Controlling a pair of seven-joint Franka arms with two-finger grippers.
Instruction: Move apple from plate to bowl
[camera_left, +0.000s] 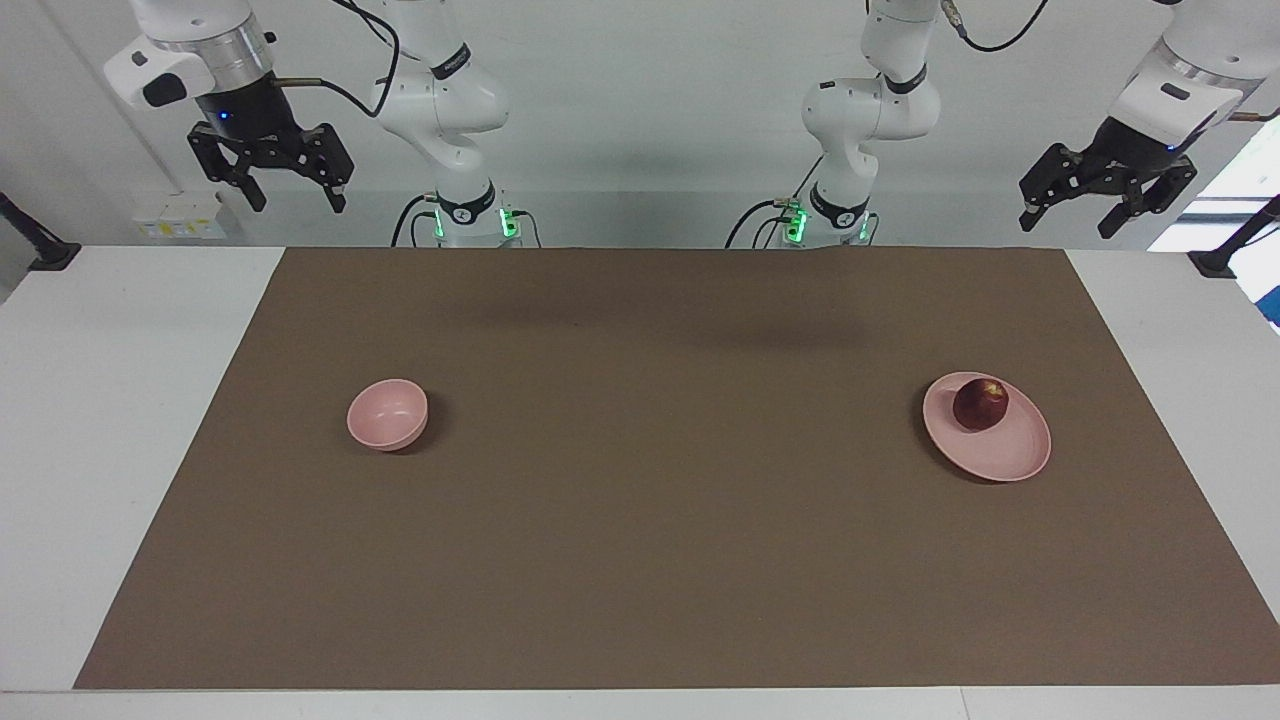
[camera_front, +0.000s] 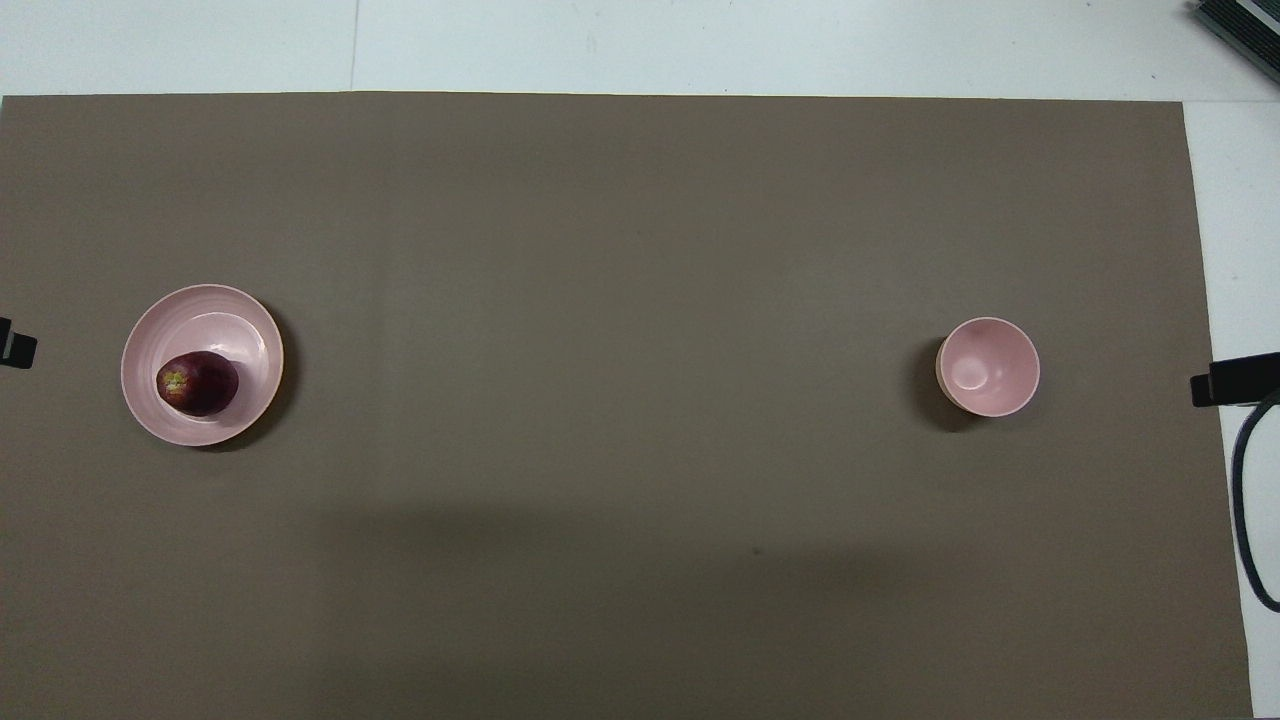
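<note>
1. Two grippers hang raised at the two ends of the table, and neither holds anything. We see the left gripper (camera_left: 1108, 205) above the middle of the left arm's end with its fingers spread wide. We see the right gripper (camera_left: 272, 178) above the middle of the right arm's end, its fingers also wide apart.
2. We locate the apple (camera_left: 980, 404) on the plate (camera_left: 1010, 455), resting on the part of the plate nearer the robots. The plate stands on the brown mat (camera_left: 640, 560) near the mat's edge at the left arm's end.
3. We locate the bowl (camera_left: 387, 414) upright and empty on the same mat, toward the right arm's end, well apart from the plate.
4. We judge the step in hand to be the reach for the apple, not yet begun. The left arm is the closer one. We advise coming straight down over the apple with the fingers wide, closing across its middle, and lifting clear of the plate's low rim before any travel along the mat.
5. We advise releasing low over the centre of the bowl, because the bowl is narrow and a round apple may bounce.
6. We count: one apple, one plate, one bowl, one mat, two grippers.
</note>
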